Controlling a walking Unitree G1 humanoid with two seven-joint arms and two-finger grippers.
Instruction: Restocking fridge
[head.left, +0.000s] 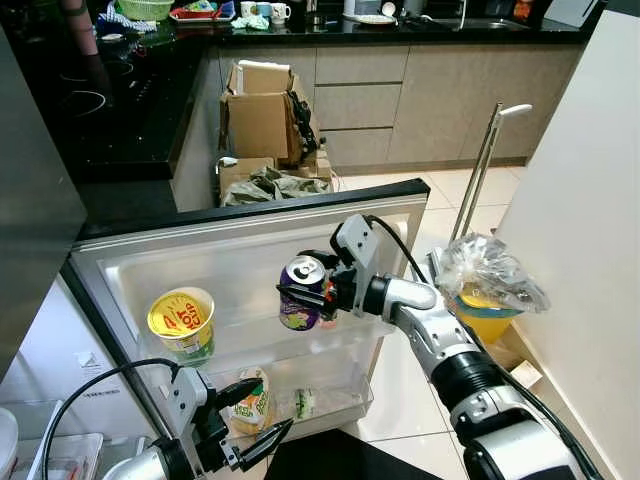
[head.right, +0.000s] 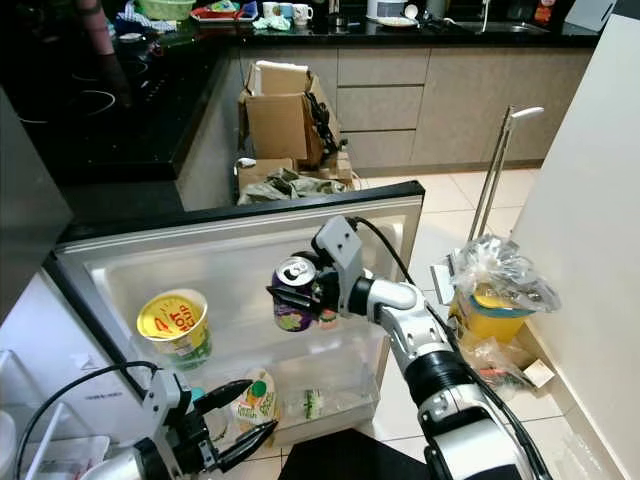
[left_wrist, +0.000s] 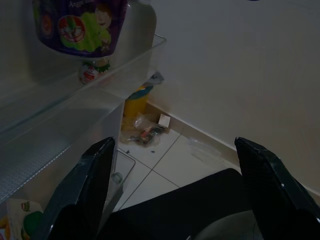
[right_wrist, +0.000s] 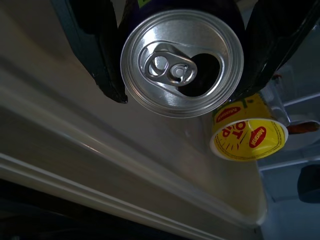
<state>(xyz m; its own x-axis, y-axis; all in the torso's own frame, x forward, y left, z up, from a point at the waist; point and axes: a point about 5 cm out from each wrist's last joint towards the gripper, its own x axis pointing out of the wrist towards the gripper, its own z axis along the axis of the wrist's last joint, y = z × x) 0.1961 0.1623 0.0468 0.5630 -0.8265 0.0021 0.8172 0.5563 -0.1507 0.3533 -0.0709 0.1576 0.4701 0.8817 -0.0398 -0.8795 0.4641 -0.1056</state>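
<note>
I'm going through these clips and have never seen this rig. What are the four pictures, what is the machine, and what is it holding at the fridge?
This is a humanoid robot with two silver arms. The two wide pictures come from a stereo camera on its head, looking down at an open fridge door. The other two come from cameras on its wrists, looking along each end effector's black fingers.

The right end effector is shut on a purple drink can, already opened on top, held at the door's upper shelf. A yellow noodle cup stands on that shelf. A small pouch sits in the lower shelf.

The left end effector is open and holds nothing, low near that lower shelf.
</note>
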